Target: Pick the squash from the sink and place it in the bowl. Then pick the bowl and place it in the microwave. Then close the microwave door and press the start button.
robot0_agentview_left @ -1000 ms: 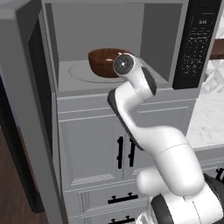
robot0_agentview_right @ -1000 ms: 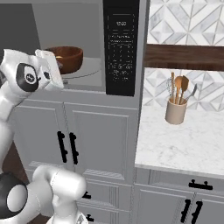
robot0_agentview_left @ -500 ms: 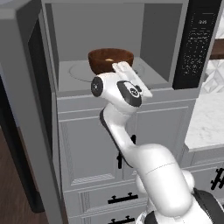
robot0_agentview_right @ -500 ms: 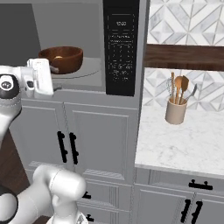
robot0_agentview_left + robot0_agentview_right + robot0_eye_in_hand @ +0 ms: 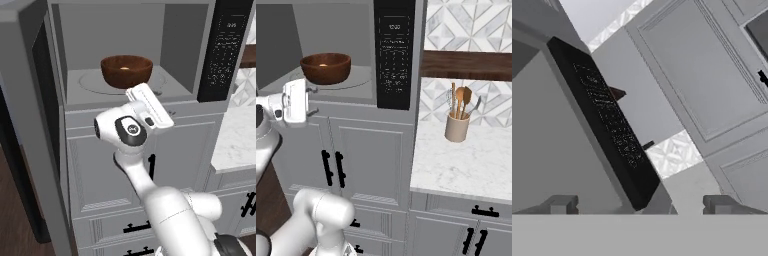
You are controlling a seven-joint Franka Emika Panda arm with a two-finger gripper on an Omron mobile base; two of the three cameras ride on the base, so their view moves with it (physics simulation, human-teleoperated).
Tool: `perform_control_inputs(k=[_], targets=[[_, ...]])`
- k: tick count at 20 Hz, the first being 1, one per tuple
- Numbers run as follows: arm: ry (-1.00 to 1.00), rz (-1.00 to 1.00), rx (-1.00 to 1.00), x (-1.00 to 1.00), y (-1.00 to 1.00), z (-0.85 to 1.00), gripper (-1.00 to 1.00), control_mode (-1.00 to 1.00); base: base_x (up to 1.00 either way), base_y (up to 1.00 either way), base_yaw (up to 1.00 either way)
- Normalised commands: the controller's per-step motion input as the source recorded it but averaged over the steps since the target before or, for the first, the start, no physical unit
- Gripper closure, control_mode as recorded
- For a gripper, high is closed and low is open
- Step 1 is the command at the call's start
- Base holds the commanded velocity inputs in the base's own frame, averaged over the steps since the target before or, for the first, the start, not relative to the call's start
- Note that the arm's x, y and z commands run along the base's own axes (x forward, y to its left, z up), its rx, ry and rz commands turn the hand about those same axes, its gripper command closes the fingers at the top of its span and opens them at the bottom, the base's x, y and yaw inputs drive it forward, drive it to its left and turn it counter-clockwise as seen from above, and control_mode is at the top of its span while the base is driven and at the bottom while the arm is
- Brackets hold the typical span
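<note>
The dark reddish-brown bowl stands on the turntable inside the open microwave. A small tan patch of the squash shows at its bottom; the bowl's wall hides the rest. My gripper hangs open and holds nothing, outside the cavity, below and in front of its front ledge. It faces the black control panel. The microwave door is swung wide open at the left. The sink is out of view.
Grey cabinet doors with black handles lie under the microwave. To the right, a marble counter carries a beige utensil crock below a wooden shelf.
My gripper has drawn back out of the microwave, down and to the left, away from the bowl. The bowl stays on the turntable.
</note>
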Motion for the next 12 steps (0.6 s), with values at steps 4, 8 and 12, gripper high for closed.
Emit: perform_control_inputs(k=[4, 8, 12], targets=[[-0.1, -0.2, -0.29, -0.4, 0.11, -0.18, -1.0, -1.0, 0.0, 0.0, 0.0], [-0.09, -0.18, -0.32, -0.35, 0.27, -0.17, -1.0, -1.0, 0.0, 0.0, 0.0], [-0.1, -0.16, -0.32, -0.42, 0.44, -0.11, -1.0, -1.0, 0.0, 0.0, 0.0]])
